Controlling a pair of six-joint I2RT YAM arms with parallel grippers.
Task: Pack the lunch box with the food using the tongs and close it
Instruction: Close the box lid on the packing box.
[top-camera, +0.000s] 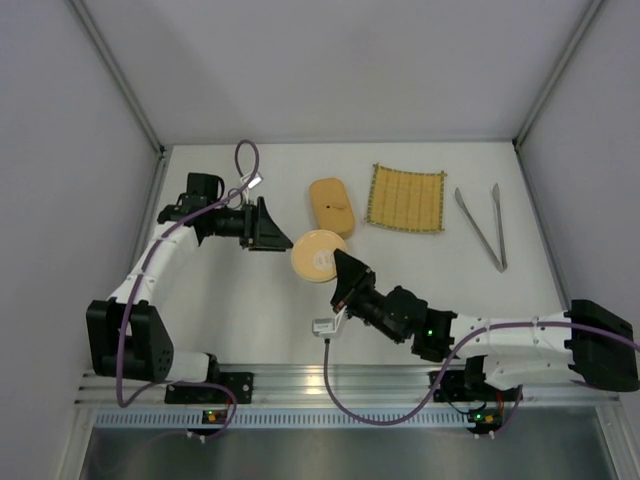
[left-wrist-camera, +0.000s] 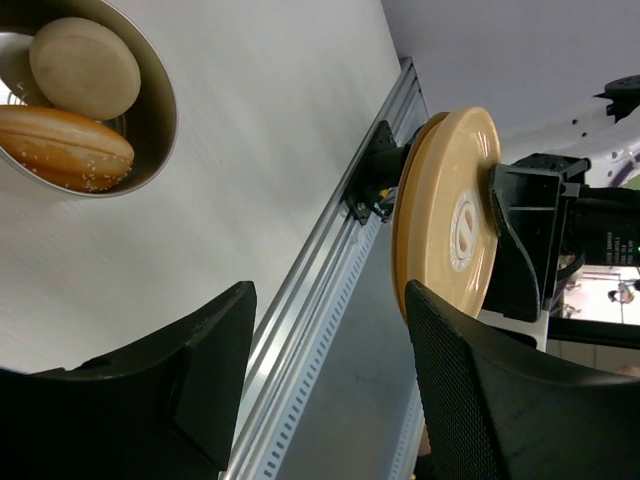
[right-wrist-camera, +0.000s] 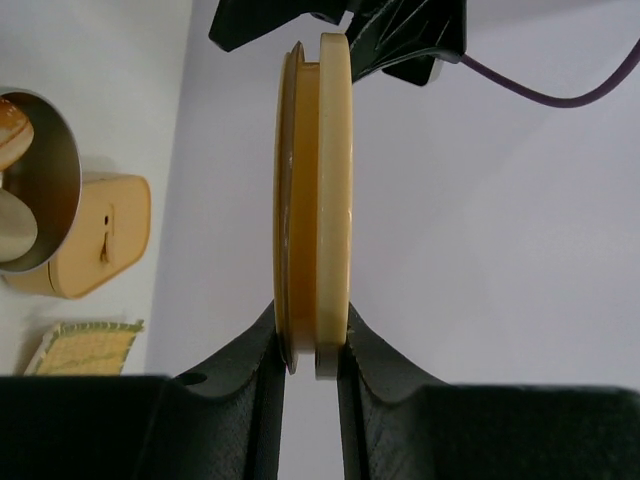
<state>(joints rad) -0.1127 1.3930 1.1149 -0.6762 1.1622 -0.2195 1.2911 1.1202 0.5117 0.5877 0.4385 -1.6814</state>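
My right gripper (top-camera: 341, 266) (right-wrist-camera: 312, 340) is shut on the rim of a round tan lid (top-camera: 315, 256) (right-wrist-camera: 314, 180), holding it flat above the table. My left gripper (top-camera: 284, 243) (left-wrist-camera: 330, 292) stands open just left of the lid (left-wrist-camera: 447, 215), whose edge sits past its right fingertip, not between the jaws. The round steel lunch box bowl (left-wrist-camera: 158, 150) (right-wrist-camera: 60, 190) holds food: a pale round piece (left-wrist-camera: 85, 68) and a brown sesame-flecked bun-shaped piece (left-wrist-camera: 62, 147). The top view hides the bowl. The tongs (top-camera: 483, 227) lie at the far right.
A tan oblong box (top-camera: 331, 205) (right-wrist-camera: 105, 235) lies behind the lid. A yellow woven mat (top-camera: 406, 197) (right-wrist-camera: 85, 345) lies between it and the tongs. White walls close the table on three sides. An aluminium rail (top-camera: 330, 385) (left-wrist-camera: 320, 300) runs along the near edge.
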